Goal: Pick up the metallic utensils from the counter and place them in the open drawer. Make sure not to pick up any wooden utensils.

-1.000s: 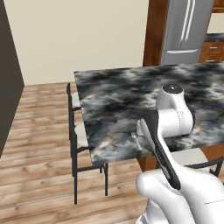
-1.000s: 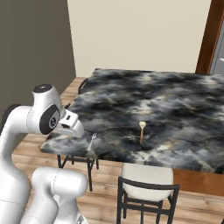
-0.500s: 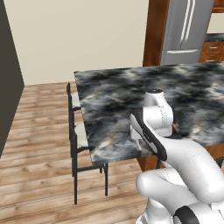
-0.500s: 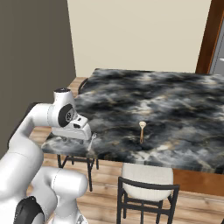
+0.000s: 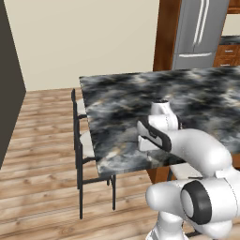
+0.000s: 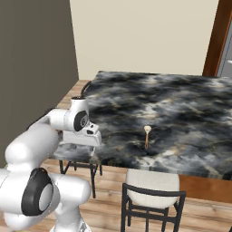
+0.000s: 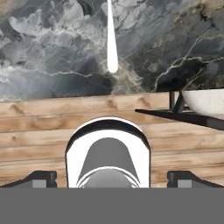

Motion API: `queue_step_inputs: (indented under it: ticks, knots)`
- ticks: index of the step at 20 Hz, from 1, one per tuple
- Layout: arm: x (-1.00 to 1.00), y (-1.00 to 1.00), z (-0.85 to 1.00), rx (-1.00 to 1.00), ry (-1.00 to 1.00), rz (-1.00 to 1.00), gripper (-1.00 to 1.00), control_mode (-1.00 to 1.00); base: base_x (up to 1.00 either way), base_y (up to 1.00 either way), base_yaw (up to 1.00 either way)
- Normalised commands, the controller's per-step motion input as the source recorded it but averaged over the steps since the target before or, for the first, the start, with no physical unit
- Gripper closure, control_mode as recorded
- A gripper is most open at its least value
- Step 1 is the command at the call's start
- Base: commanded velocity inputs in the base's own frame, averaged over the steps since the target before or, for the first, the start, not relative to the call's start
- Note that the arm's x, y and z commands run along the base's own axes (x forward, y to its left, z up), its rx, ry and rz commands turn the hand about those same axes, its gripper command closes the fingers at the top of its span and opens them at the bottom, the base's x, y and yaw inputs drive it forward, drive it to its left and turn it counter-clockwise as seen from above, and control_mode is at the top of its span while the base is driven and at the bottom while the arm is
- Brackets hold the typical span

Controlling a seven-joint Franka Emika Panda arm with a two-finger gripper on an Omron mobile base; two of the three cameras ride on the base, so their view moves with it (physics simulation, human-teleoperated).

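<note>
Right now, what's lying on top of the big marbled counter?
On the counter a tan wooden spoon lies near the front edge, and the hand view shows a slim silver handle on the stone. The robot's arm hides the corner beneath it.

I am in a home kitchen: a marbled stone worktop (image 5: 140, 93) lies ahead of my jaws, chairs (image 5: 82, 145) alongside, steel fridge (image 5: 199, 30) and wooden cabinets (image 5: 227, 54) beyond.

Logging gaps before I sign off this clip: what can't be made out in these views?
- Silver utensil, hand view: the top edge cuts it off; fork or not, unclear.
- Counter, left base view: the arm hides part of its near side.
- Wooden spoon, right base view: too small for detail.
- Chair, hand view: cut by the right edge.
</note>
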Motion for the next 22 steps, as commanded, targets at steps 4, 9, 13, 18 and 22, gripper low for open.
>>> queue_step_inputs:
  ticks: [4,9,13,18,22]
  knots:
    - [0.43,-0.01,-0.32,0.0,0.07,0.02,-1.0,-1.0,0.0,0.0,0.0]
    - [0.48,0.0,-0.26,0.0,0.0,0.01,-1.0,-1.0,0.0,0.0,0.0]
    - [0.5,0.0,-0.27,0.0,0.0,0.01,-1.0,-1.0,0.0,0.0,0.0]
    - [0.43,0.0,-0.36,0.0,0.0,0.01,-1.0,-1.0,0.0,0.0,0.0]
    - [0.35,0.0,-0.48,0.0,0.0,0.01,-1.0,-1.0,0.0,0.0,0.0]
